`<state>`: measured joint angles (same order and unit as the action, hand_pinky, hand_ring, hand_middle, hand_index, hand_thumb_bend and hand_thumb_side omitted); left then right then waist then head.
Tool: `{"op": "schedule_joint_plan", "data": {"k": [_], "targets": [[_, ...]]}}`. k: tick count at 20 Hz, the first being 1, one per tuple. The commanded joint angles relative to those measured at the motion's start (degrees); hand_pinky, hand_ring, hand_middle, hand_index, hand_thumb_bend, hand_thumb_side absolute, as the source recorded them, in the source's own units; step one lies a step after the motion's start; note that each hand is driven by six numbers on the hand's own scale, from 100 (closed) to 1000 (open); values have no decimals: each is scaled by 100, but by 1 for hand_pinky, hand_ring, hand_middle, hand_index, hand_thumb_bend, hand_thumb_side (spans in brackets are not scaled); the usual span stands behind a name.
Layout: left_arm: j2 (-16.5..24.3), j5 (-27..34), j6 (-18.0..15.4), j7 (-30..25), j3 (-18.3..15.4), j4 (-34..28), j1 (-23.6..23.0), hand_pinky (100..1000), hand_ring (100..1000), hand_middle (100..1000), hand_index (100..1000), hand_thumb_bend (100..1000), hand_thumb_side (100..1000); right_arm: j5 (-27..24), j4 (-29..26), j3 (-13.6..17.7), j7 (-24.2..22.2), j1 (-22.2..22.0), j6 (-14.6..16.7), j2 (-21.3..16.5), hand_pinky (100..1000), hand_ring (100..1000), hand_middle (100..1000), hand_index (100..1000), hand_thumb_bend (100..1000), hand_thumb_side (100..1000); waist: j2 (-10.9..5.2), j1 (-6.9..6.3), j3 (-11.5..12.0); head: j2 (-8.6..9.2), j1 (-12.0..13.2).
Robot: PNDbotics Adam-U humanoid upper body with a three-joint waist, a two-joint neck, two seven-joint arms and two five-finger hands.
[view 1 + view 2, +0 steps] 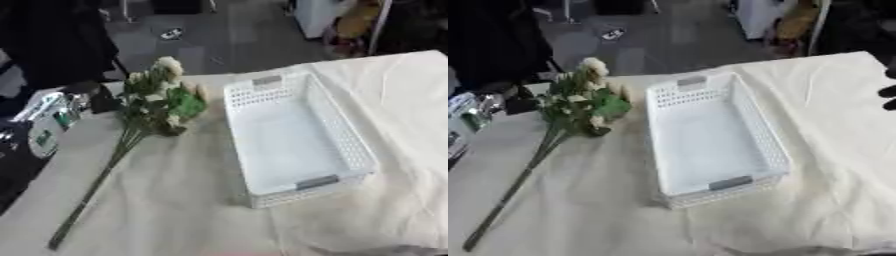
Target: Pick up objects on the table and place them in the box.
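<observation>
A bunch of artificial flowers point(162, 97), with cream blooms, green leaves and a long thin stem point(92, 187), lies on the cream tablecloth left of the box. The stem runs down toward the lower left. The box is a white perforated basket point(350, 135) with grey handles, lying lengthwise at the middle, and nothing is inside it. My left arm point(44, 117), silver and black, comes in from the left. Its dark hand point(98, 99) sits just left of the flower heads. A dark part of my right hand point(888, 92) shows at the right edge, above the cloth and apart from the basket.
The cream cloth point(394, 100) covers the table and lies in folds right of the basket. The table's far edge runs behind the flowers and the basket, with grey floor point(219, 35) beyond. Colourful clutter point(354, 25) stands at the far upper right.
</observation>
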<state>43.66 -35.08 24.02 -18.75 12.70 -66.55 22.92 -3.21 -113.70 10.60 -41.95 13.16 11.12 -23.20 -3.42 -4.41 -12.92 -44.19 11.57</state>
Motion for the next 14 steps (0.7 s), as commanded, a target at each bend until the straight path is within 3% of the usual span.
{"op": "schedule_joint_plan", "data": {"k": [1, 14], "targets": [[34, 21, -101, -27, 58, 110, 156, 935, 857, 846, 883, 579, 995, -30, -90, 3, -14, 58, 17, -106, 706, 770, 836, 942, 100, 481, -23, 27, -17, 7, 53], [-220, -48, -409, -242, 322, 272, 257, 952, 864, 847, 887, 615, 1000, -40, -90, -9, -30, 69, 21, -94, 706, 770, 836, 942, 100, 479, -18, 30, -24, 7, 64]]}}
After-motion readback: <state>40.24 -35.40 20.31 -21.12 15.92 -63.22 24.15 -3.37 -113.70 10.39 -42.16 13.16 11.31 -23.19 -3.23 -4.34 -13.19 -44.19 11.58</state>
